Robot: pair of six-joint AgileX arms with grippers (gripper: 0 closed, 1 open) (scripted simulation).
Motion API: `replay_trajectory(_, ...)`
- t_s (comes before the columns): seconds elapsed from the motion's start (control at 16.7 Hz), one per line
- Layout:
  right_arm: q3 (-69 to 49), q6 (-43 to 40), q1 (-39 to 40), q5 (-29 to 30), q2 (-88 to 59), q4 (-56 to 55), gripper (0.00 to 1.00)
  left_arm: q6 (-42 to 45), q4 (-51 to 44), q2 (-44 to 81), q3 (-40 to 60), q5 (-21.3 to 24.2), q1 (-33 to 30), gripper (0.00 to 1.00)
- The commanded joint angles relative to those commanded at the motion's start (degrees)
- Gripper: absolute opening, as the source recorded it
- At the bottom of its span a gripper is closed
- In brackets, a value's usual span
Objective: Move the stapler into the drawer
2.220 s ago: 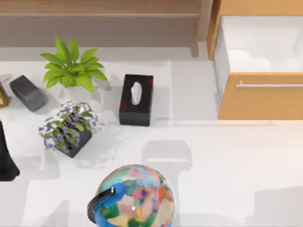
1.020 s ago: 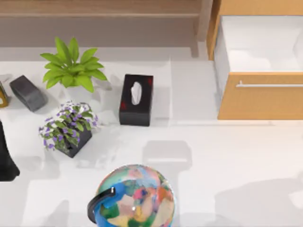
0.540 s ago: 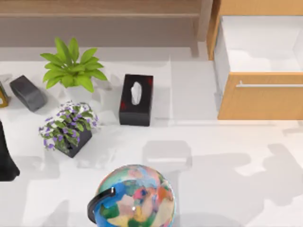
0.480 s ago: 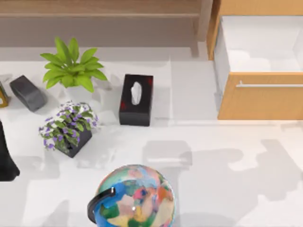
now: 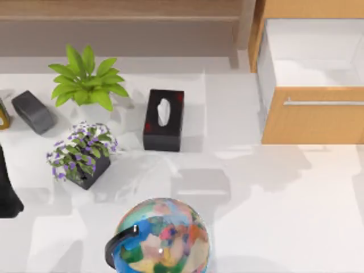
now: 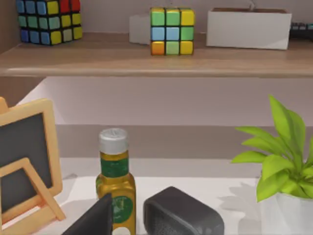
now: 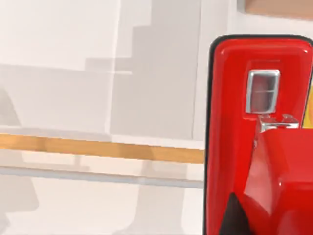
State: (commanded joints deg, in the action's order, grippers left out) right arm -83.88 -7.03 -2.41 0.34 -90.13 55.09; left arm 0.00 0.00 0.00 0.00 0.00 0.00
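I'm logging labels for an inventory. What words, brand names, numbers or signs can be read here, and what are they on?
No text can be read.
The bottle has a green label with a round mark, too blurred to read.
The small chalkboard is blank.
The tissue box, the red stapler, the drawer front and the globe show no lettering.

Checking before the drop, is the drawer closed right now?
No, in the top view the drawer is pulled out, with its white inside open to the camera behind the wood front and silver bar handle.
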Motion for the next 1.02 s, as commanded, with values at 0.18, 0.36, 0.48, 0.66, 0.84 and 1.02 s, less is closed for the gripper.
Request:
replay_trajectory(0.18,-8.1,2.3,1.8,0.1,-6.5,1.9,0.00,0.0,0.0,0.0,0.0,0.0,0.0,1.00)
replay_trajectory(0.36,-15.8,4.7,3.5,0.1,-13.4,4.2,0.00,0.0,0.0,0.0,0.0,0.0,0.0,1.00)
replay_trajectory(0.48,-20.5,6.3,4.6,0.1,-18.2,5.9,0.00,0.0,0.0,0.0,0.0,0.0,0.0,1.00)
replay_trajectory(0.66,-26.8,8.5,6.2,0.1,-25.3,8.8,0.00,0.0,0.0,0.0,0.0,0.0,0.0,1.00)
replay_trajectory(0.84,-32.1,10.6,7.5,0.0,-32.2,11.8,0.00,0.0,0.0,0.0,0.0,0.0,0.0,1.00)
replay_trajectory(1.02,-36.3,12.4,8.7,-0.1,-38.3,14.9,0.00,0.0,0.0,0.0,0.0,0.0,0.0,1.00)
